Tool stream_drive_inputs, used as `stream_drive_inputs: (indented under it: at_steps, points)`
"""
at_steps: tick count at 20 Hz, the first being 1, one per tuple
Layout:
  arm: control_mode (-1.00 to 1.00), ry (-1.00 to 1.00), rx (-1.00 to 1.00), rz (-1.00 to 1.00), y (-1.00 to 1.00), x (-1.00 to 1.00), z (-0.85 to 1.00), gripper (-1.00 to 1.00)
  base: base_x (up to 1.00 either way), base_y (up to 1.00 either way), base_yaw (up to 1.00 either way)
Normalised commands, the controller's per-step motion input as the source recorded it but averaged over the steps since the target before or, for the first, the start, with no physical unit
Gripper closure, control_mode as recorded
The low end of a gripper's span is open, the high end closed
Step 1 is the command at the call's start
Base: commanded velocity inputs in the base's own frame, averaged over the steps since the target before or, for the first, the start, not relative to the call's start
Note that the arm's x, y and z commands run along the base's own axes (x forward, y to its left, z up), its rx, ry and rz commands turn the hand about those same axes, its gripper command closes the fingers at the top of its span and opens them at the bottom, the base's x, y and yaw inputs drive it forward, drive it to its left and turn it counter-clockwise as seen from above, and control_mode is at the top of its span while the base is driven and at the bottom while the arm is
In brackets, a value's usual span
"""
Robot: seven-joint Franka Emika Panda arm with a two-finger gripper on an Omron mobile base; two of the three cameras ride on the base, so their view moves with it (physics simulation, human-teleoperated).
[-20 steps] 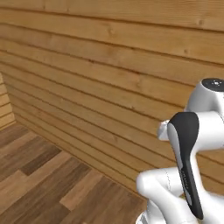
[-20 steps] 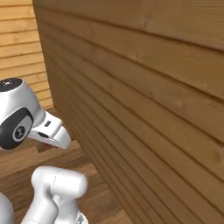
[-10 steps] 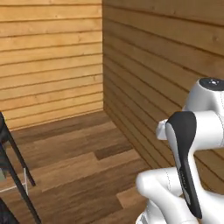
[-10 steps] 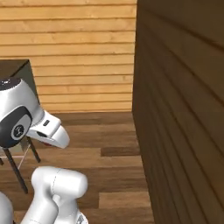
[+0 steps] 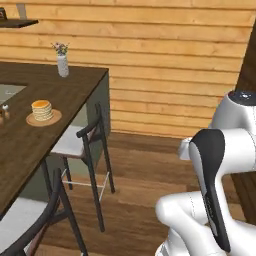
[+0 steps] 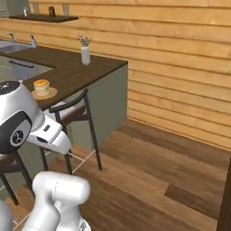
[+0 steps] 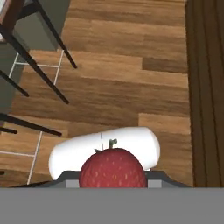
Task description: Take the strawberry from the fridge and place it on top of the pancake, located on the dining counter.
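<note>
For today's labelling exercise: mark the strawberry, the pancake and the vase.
strawberry (image 7: 113, 169), hand view, middle of its red body.
pancake (image 5: 42, 107), left base view, side of the stack.
vase (image 6: 85, 56), right base view, its pale body.

Arm folded close over its base, well clear of the table. In the left base view the white upper links rise at lower right, one dark-faced link angled downward. In the right base view the dark-jointed elbow sits at left. Gripper (image 7: 113, 181) points down toward the wooden floor, jaws closed on the strawberry (image 7: 113, 168), stem facing away from the camera.
</note>
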Motion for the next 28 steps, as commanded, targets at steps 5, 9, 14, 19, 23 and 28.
stream_drive_inputs:
  at_steps: [5,9,14,19,23,28]
  points:
    - [1.00,0.00,0.00,0.00,0.00,0.00,0.00,1.00,0.87,-0.33,0.83]
    - [1.00,0.00,0.00,0.00,0.00,0.00,0.00,1.00,0.88,-0.29,0.84]
    - [1.00,0.00,0.00,0.00,0.00,0.00,0.00,1.00,0.69,-0.46,0.79]
    - [1.00,0.00,0.00,0.00,0.00,0.00,0.00,1.00,0.59,-0.80,0.59]
    - [1.00,0.00,0.00,0.00,0.00,0.00,0.00,1.00,0.51,-0.98,0.47]
    - [1.00,0.00,0.00,0.00,0.00,0.00,0.00,1.00,0.87,-0.53,0.31]
